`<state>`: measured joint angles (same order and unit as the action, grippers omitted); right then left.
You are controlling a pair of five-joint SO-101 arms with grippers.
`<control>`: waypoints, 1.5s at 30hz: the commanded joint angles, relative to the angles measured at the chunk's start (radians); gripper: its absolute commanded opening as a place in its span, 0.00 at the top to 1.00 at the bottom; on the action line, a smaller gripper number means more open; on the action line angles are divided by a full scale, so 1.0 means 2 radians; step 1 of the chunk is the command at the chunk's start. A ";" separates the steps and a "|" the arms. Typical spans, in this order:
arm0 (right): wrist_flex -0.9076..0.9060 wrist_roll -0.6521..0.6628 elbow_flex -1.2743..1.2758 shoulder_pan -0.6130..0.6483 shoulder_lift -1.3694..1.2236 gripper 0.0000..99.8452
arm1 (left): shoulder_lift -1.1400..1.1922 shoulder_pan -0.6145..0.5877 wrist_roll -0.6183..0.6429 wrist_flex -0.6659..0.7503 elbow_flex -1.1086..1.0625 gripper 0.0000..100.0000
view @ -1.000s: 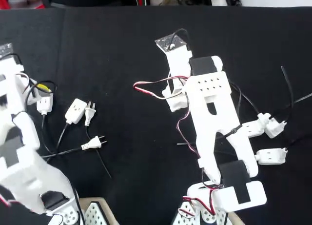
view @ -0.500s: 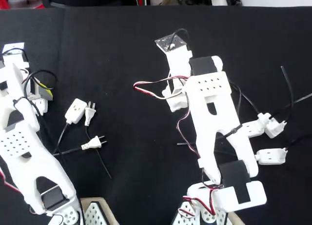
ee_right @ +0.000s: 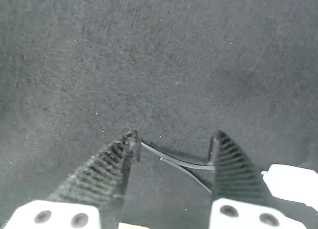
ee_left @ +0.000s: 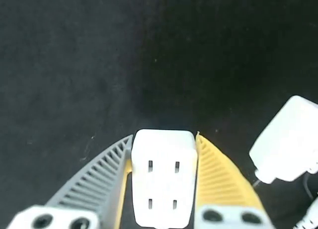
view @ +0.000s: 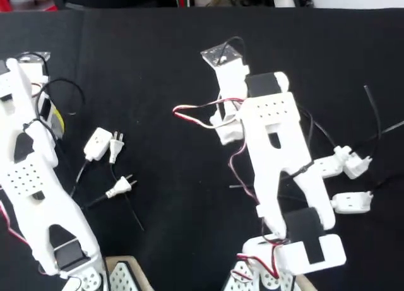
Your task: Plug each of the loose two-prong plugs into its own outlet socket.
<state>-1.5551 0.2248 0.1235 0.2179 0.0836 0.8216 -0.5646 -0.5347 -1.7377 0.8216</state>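
My left gripper (ee_left: 164, 139) is shut on a white outlet socket block (ee_left: 163, 184), slots facing the camera, between a grey finger and a yellow one. In the high view it (view: 45, 117) sits at the far left of the black table. Just right of it lies a second white socket block (view: 96, 144) (ee_left: 288, 139) with a two-prong plug (view: 116, 146) beside it. A loose plug (view: 120, 189) on a black cord lies nearer the front. My right gripper (ee_right: 174, 137) hangs open over bare cloth, with a thin black cable (ee_right: 174, 162) between its fingers.
The right arm (view: 278, 152) stretches across the table's middle. More white plug and socket pieces (view: 349, 160) (view: 349, 202) lie at the right edge, with black cables around them. Red and white wires (view: 196, 114) loop off the right arm. A white piece (ee_right: 293, 182) lies beside the right gripper.
The left arm has turned its gripper and closed it on the socket block. Its cord shifted, and the loose front plug turned slightly. The right arm stayed still.
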 commanded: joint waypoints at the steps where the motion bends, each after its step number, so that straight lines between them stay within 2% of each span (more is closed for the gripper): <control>1: 0.000 -0.001 -0.023 -0.044 0.002 0.77 | -0.103 0.025 -0.008 -0.012 -0.026 0.97; 7: -0.028 0.000 -0.008 -0.074 0.003 0.77 | -0.334 0.130 -0.044 -0.007 -0.256 0.97; 9: -0.028 0.002 0.004 -0.075 0.001 0.77 | -0.411 0.175 -0.050 0.014 -0.343 0.97; 14: -0.026 0.025 0.023 -0.079 0.002 0.77 | -0.545 0.293 -0.076 0.110 -0.579 0.97; 20: -0.025 0.025 0.026 -0.089 0.002 0.77 | -0.589 0.402 -0.110 0.262 -0.768 0.97; 23: -0.025 0.025 0.024 -0.104 0.002 0.77 | -0.588 0.433 -0.121 0.328 -0.815 0.97; 29: -0.025 0.025 0.023 -0.126 0.002 0.77 | -0.591 0.484 -0.114 0.394 -0.847 0.97; 35: -0.024 0.025 0.023 -0.124 0.002 0.77 | -0.592 0.517 -0.040 0.441 -0.850 0.97; 38: -0.024 0.025 0.023 -0.124 0.002 0.77 | -0.593 0.517 0.032 0.463 -0.850 0.97; 42: -0.024 0.025 0.023 -0.124 0.002 0.77 | -0.594 0.514 0.111 0.461 -0.848 0.85; 45: -0.024 0.025 0.023 -0.124 0.002 0.77 | -0.595 0.512 0.090 0.431 -0.844 0.74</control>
<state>-1.6011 0.2693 0.1788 -0.0169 0.0836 -0.3291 0.4572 -0.3506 -0.8278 -0.8846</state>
